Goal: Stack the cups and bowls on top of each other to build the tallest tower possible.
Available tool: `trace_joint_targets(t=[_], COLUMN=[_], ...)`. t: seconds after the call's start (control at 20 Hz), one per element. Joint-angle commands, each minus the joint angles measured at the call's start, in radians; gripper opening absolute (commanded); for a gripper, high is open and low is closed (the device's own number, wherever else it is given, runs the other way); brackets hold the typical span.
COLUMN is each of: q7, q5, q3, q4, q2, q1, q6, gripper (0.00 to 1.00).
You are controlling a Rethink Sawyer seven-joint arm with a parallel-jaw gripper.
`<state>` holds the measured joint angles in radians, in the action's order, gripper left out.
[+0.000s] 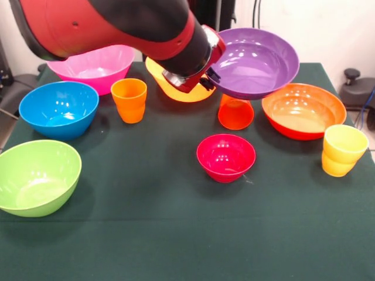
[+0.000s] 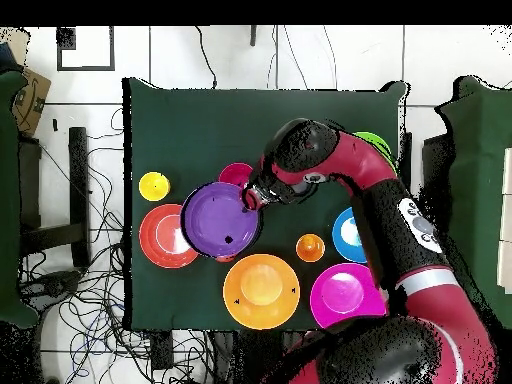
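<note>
Dark green cloth covers the tabletop (image 1: pixel 176 234), with a pale wall behind it in the front view. Seen from there, the tower is barely begun: the purple bowl (image 1: pixel 253 61) hangs tilted in the air, its rim pinched by the fingers (image 1: pixel 208 75) at the end of the red and black arm (image 1: pixel 117 26), directly above the red-orange cup (image 1: pixel 235 112), which seems to lie on its side on the cloth just below the fingers. By my reading, nothing rests on anything yet. Beside the fingers lie the yellow bowl (image 1: pixel 176 88) partly behind them, the ribbed orange cup (image 1: pixel 129 99) and the pink bowl (image 1: pixel 94 67); the blue bowl (image 1: pixel 58 108) and green bowl (image 1: pixel 35 175) sit well apart, as do the orange-red bowl (image 1: pixel 303 110), yellow cup (image 1: pixel 343 149) and the small magenta-red bowl (image 1: pixel 225 157) below. All look glossy and round. From overhead, the purple bowl (image 2: pixel 221 217) hides the cup beneath it, the fingers (image 2: pixel 250 196) clamp its rim, and every other bowl lies singly on the tabletop (image 2: pixel 200 120), so nearly all stacking remains.
</note>
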<state>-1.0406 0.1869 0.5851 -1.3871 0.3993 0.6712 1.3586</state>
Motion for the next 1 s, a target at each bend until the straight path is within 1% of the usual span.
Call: trace_joint_targets(t=[0.05, 0.35, 0.6, 0.75, 1.0], q7=[0.093, 0.107, 0.095, 0.084, 0.095], q5=[-0.021, 0.034, 0.07, 0.085, 0.127], q3=[0.089, 0.089, 0.08, 0.076, 0.07], q4=[0.008, 0.052, 0.083, 0.078, 0.084], q2=[-0.028, -0.034, -0.031, -0.022, -0.015], q1=[0.015, 0.013, -0.008, -0.01, -0.01], q6=[-0.081, -0.068, -0.06, -0.072, -0.091], gripper=[0.0, 0.0, 0.0, 0.0, 0.0])
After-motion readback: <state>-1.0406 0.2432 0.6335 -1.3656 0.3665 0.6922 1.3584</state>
